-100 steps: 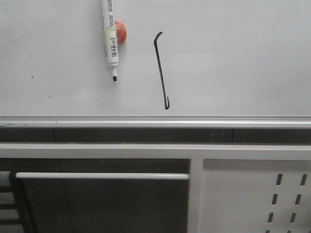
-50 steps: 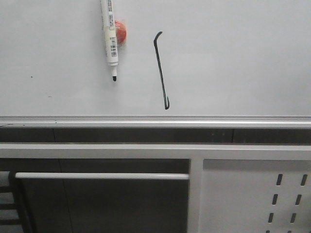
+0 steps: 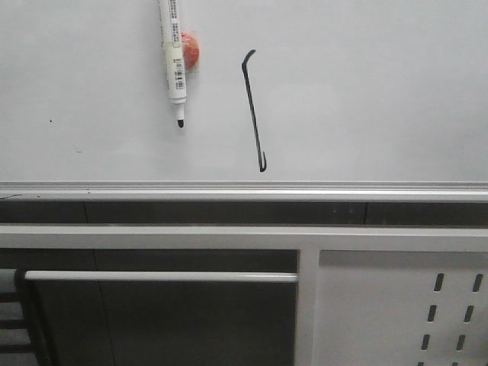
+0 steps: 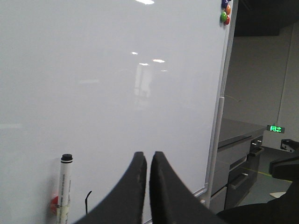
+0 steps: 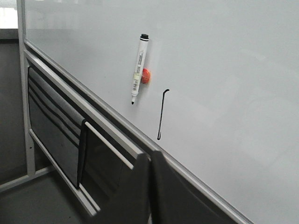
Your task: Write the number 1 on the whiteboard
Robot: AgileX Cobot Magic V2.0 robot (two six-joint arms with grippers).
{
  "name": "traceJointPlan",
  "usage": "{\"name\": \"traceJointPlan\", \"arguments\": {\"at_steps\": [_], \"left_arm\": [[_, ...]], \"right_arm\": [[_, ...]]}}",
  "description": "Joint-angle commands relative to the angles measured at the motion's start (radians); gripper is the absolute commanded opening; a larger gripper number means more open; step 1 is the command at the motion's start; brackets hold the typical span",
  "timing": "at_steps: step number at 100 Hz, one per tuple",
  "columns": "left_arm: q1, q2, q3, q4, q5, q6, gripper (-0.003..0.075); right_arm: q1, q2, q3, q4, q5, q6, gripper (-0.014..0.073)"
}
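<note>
The whiteboard (image 3: 366,91) fills the upper front view, with a silver rail along its lower edge. The number 1 (image 3: 254,110) is a thin black slanted stroke on it, and it also shows in the right wrist view (image 5: 162,113) and, partly, in the left wrist view (image 4: 87,200). A white marker pen (image 3: 174,57) hangs tip down beside a red magnet (image 3: 190,49), left of the stroke. My left gripper (image 4: 148,157) is shut and empty, away from the board. My right gripper (image 5: 150,157) is shut and empty, below the rail. Neither gripper shows in the front view.
A white frame with a horizontal bar (image 3: 160,277) and a perforated metal panel (image 3: 450,313) stand below the board. Coloured magnets (image 4: 225,11) sit at the board's top corner. Grey cabinets (image 4: 238,154) stand beyond the board's edge.
</note>
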Motion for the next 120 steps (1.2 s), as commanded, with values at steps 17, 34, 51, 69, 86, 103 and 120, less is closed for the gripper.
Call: {"name": "traceJointPlan", "arguments": {"at_steps": [17,34,51,69,86,103,120], "left_arm": [[0.069,0.022,0.043,0.373,-0.084,-0.056,-0.0018],[0.322,-0.015,0.145,0.576,-0.069,-0.417,-0.0018],[0.585,-0.183,0.223,0.577,0.179,-0.486,-0.0018],[0.832,-0.268,0.268,0.582,0.479,-0.495,-0.0018],[0.988,-0.271,0.307,0.540,0.515,-0.501,-0.0018],[1.029,-0.271,0.359,0.536,0.480,-0.501,-0.0018],[1.029,-0.271,0.369,0.637,0.446,-0.501,-0.0018]], "right_arm": [[-0.005,0.016,-0.018,0.019,-0.067,0.001,-0.0071],[-0.005,0.016,-0.018,0.019,-0.067,0.001,-0.0071],[-0.005,0.016,-0.018,0.019,-0.067,0.001,-0.0071],[-0.005,0.016,-0.018,0.019,-0.065,0.001,-0.0071],[-0.005,0.016,-0.018,0.019,-0.065,0.001,-0.0071],[-0.005,0.016,-0.018,0.019,-0.065,0.001,-0.0071],[-0.005,0.016,-0.018,0.019,-0.065,0.001,-0.0071]]}}
